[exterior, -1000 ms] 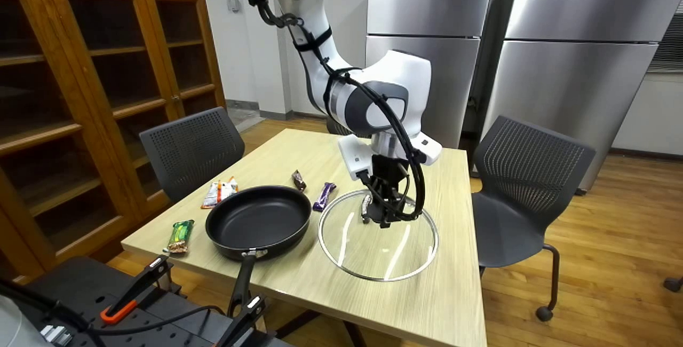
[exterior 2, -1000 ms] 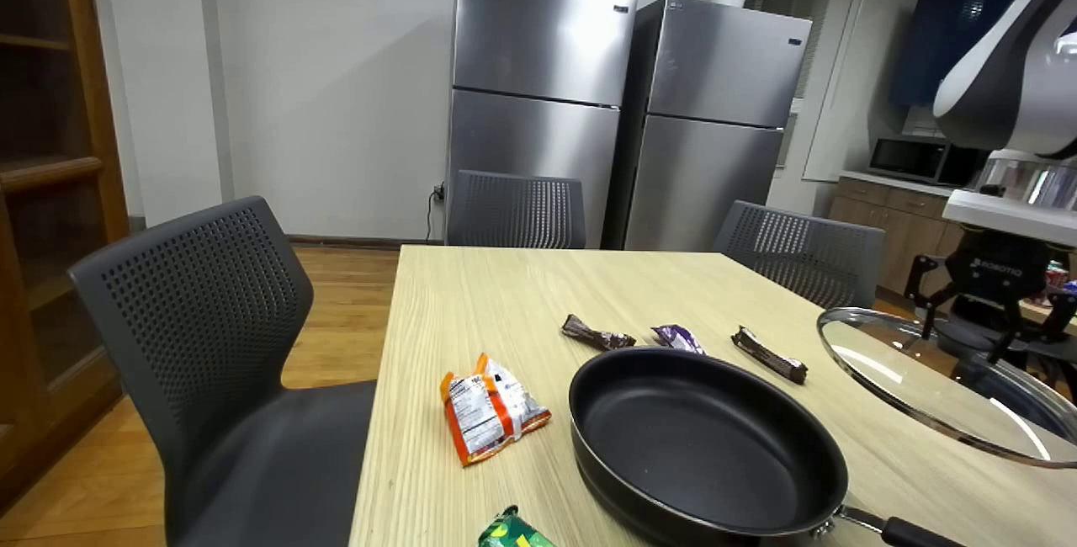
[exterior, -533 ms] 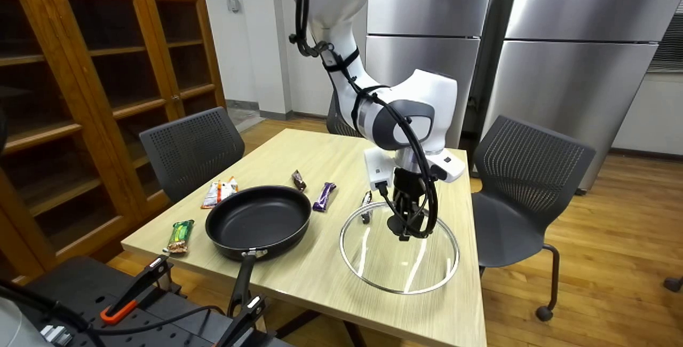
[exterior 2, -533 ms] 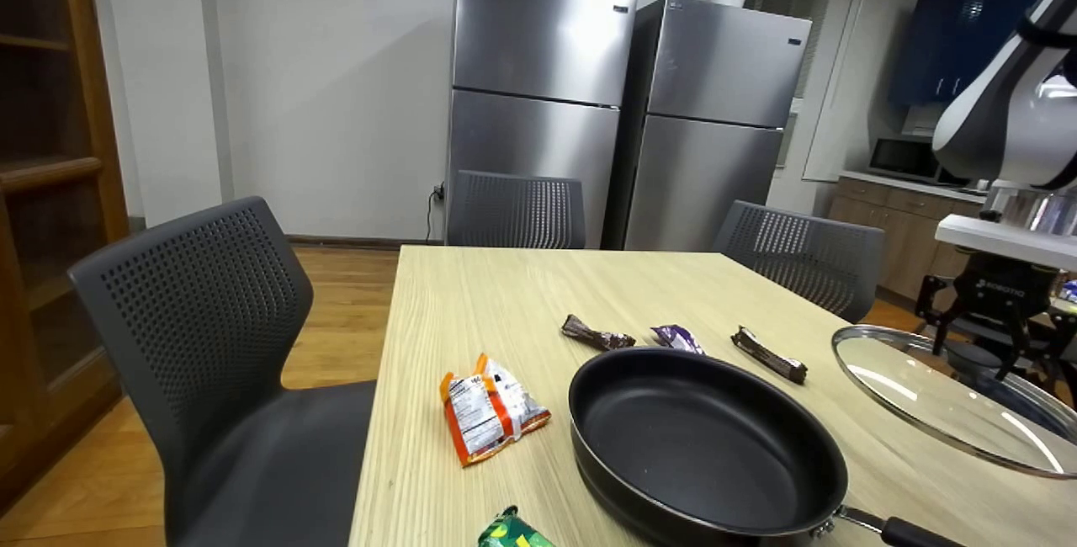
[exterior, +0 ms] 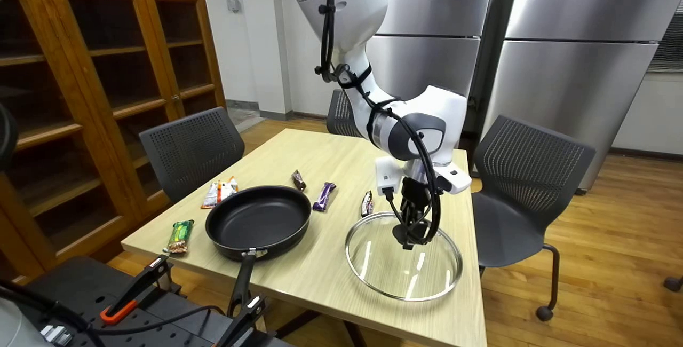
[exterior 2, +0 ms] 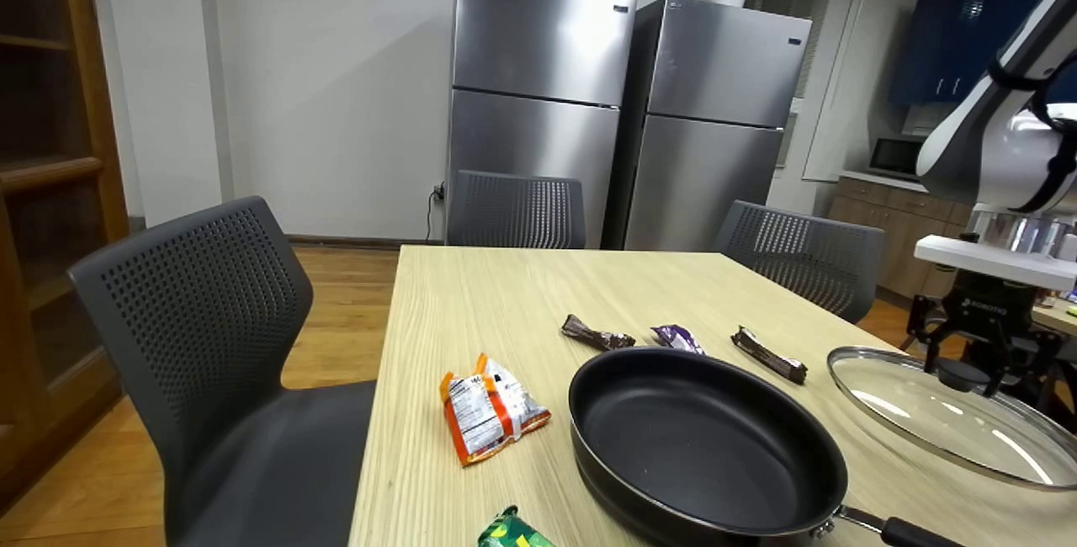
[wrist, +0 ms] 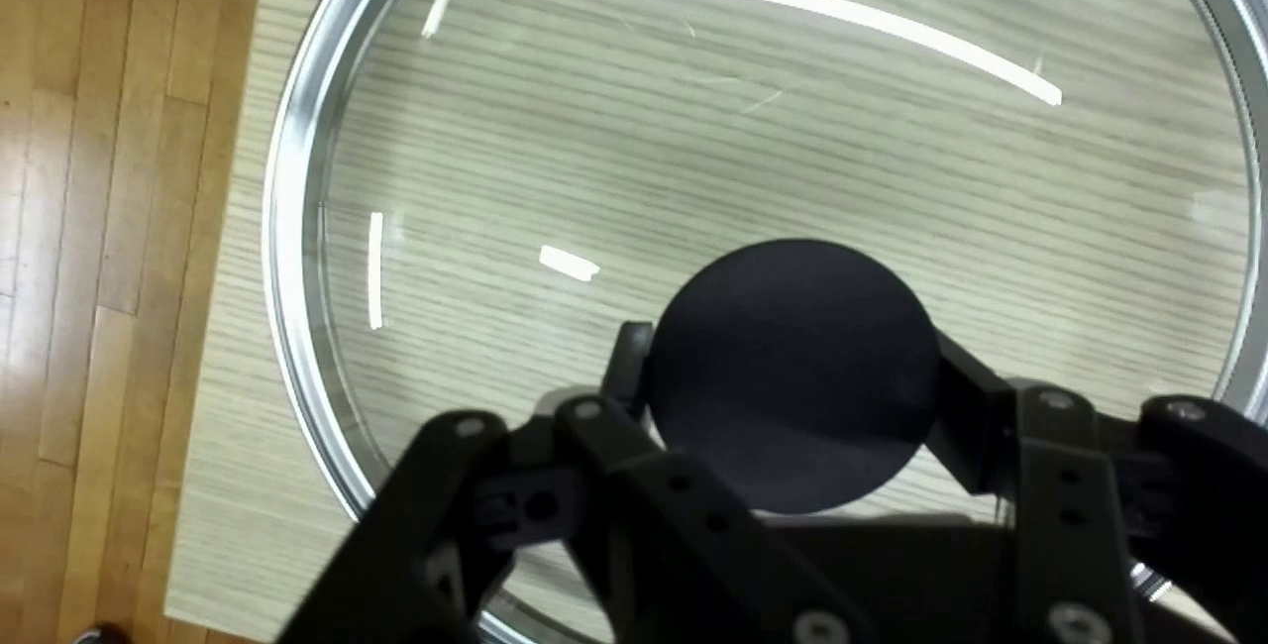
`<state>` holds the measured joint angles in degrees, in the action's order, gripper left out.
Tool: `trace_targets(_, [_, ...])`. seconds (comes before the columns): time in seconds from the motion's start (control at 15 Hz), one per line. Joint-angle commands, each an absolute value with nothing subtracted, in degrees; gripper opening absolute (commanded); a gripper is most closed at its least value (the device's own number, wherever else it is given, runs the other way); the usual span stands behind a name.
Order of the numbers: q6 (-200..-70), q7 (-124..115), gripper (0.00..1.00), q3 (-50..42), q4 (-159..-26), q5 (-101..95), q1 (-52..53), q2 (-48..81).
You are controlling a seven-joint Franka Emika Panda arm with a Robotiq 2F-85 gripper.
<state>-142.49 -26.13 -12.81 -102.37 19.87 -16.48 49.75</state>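
Observation:
My gripper [wrist: 795,381] is shut on the round black knob [wrist: 792,327] of a clear glass lid, one finger against each side of it. The lid's steel rim [wrist: 297,268] surrounds the jaws in the wrist view. In both exterior views the lid [exterior: 381,277] hangs or lies low over the table's near right corner; whether its rim touches the wood I cannot tell. A black frying pan [exterior: 261,219] stands apart from it, its handle out past the table edge. A dark wrapped bar [exterior: 367,204] lies just behind the lid's rim.
Between pan and lid lies a purple bar [exterior: 324,196], with a brown one [exterior: 299,180] behind the pan. An orange-white packet [exterior 2: 492,412] sits beyond the pan and a green bar [exterior: 180,236] to the left of it. Chairs, such as the grey one [exterior: 525,192], flank the table [exterior: 341,299].
The gripper has carried the lid away from the pan and lower, toward the table's right corner. The dark bar once seen through the glass is now outside its rim. The pan has not moved.

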Motion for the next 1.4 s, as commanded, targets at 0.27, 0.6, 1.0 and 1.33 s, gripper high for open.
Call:
trace_targets(0.27, [-136.3,-30.0,0.38,-13.2,-95.0,20.9,-17.2,53.0])
trace_targets(0.6, [-135.3,-30.5,0.38,-13.0,-93.5,21.4,-17.5,54.0])
trace_targets(1.0, [-135.0,-26.7,1.0,-10.6,-94.3,24.4,-19.4,51.6])
trace_targets(1.33, [-134.4,-19.5,1.0,-8.0,-95.4,23.3,-18.6,48.2])
